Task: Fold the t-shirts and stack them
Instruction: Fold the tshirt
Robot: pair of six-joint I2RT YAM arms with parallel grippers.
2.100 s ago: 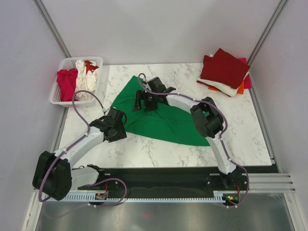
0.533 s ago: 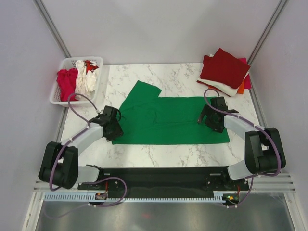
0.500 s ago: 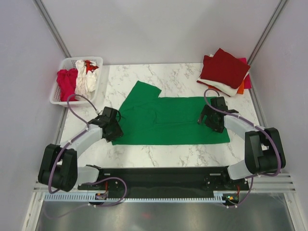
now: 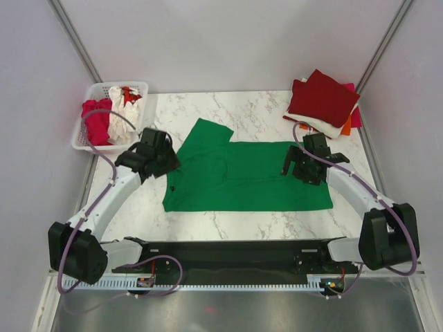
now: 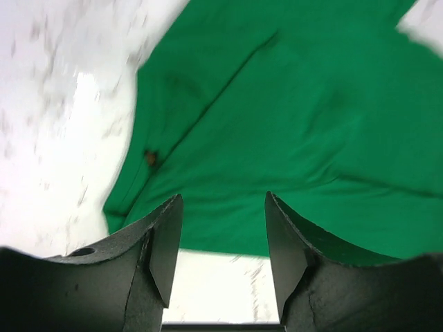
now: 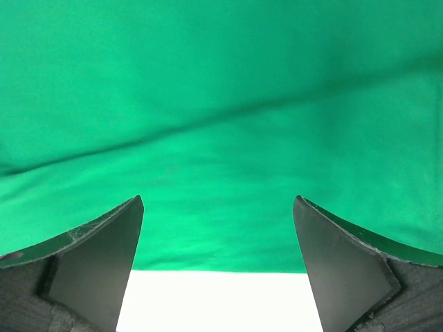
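Observation:
A bright green t-shirt (image 4: pixel 242 176) lies folded in half lengthwise on the marble table, one sleeve pointing to the far left. My left gripper (image 4: pixel 168 162) is open and empty, just above the shirt's left edge. In the left wrist view the gripper (image 5: pixel 223 256) hovers over the shirt (image 5: pixel 291 124) and bare table. My right gripper (image 4: pixel 294 164) is open and empty over the shirt's right part. In the right wrist view the gripper (image 6: pixel 218 263) hangs above the green cloth (image 6: pixel 221 124) near its hem.
A stack of folded t-shirts (image 4: pixel 324 97), dark red on top of white, orange and magenta, lies at the back right. A white slatted basket (image 4: pixel 93 86) at the back left holds a magenta shirt (image 4: pixel 93 121), a white one (image 4: pixel 121 111) and a red one.

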